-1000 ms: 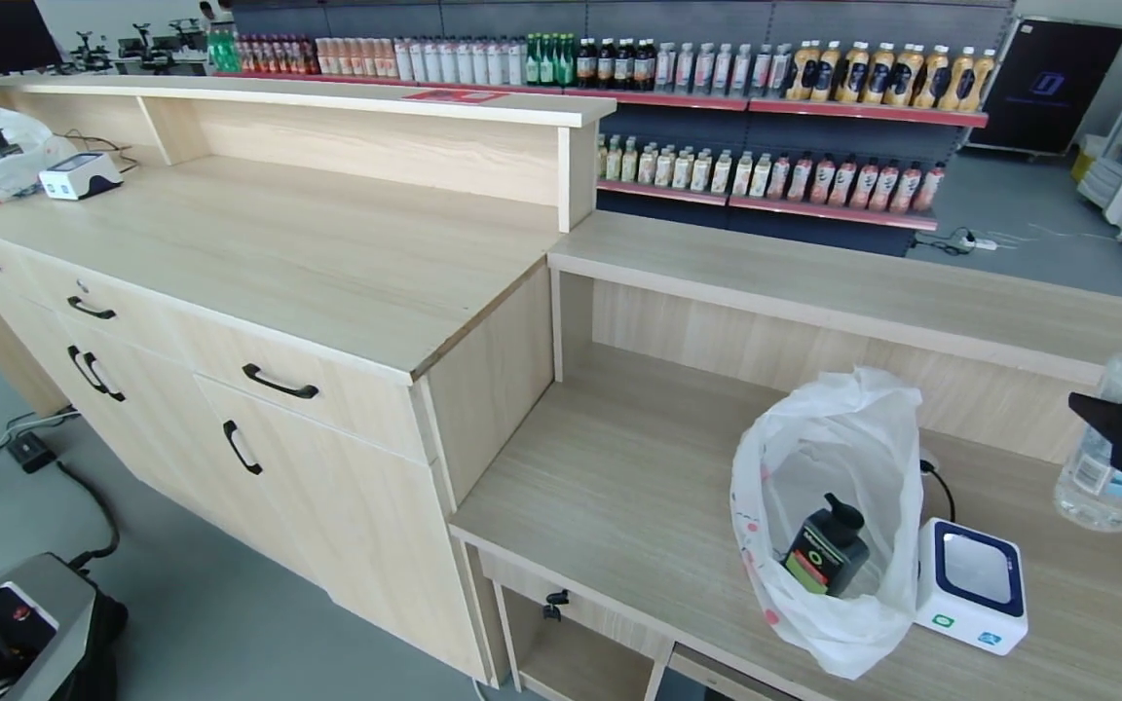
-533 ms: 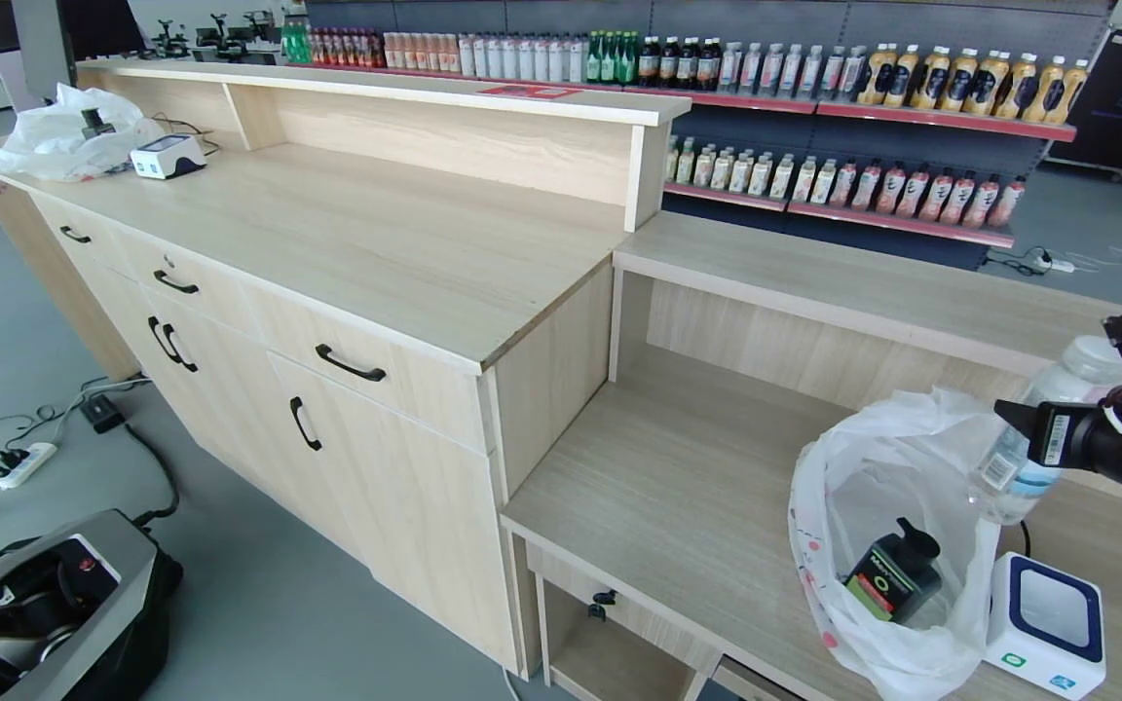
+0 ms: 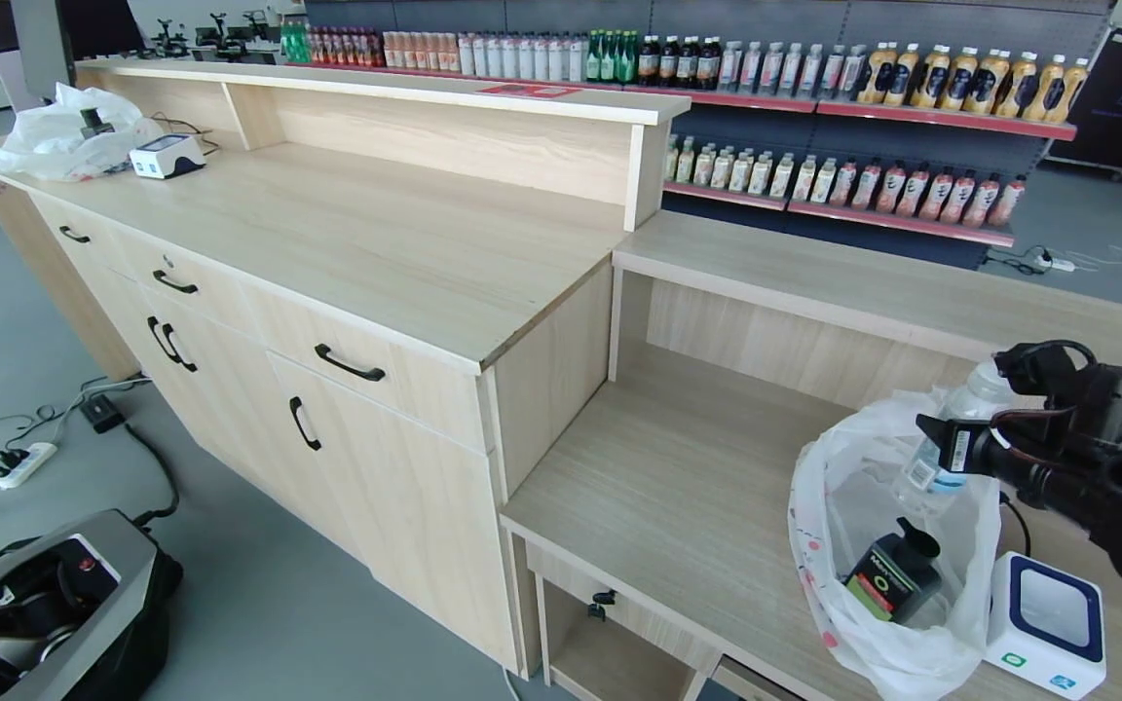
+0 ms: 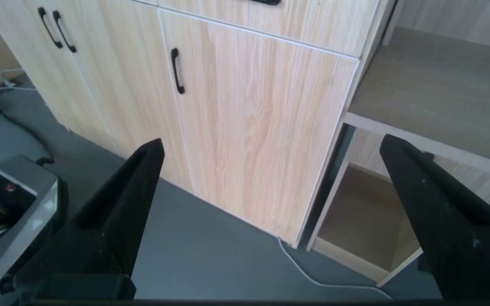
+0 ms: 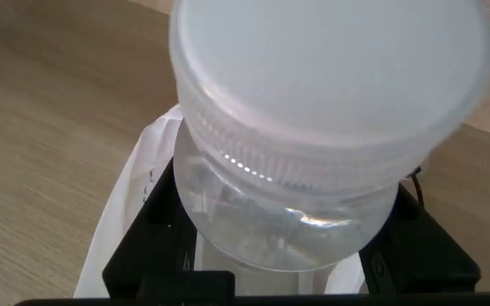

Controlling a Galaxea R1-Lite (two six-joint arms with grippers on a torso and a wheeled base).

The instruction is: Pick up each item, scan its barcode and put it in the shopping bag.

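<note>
While my right fingers (image 3: pixel 958 446) grip the water bottle (image 3: pixel 923 475) closed, I note it hangs tilted, base lowest, over the open shopping bag (image 3: pixel 819 545); descent appears unobstructed.

**Right clamped, left spread**

The right arm (image 3: pixel 1121 467) extends in from the robot's right, its right gripper (image 3: pixel 946 446) clamped on a water bottle (image 3: pixel 923 474) (cap uppermost). The left gripper (image 4: pixel 270 149) is held high, fingers (image 4: pixel 130 212) wide apart.

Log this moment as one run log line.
right gripper shut on water bottle | bottle tilted at shopping bag mouth | black bottle inside bag | scanner beside bag | left gripper open by cabinet
</note>
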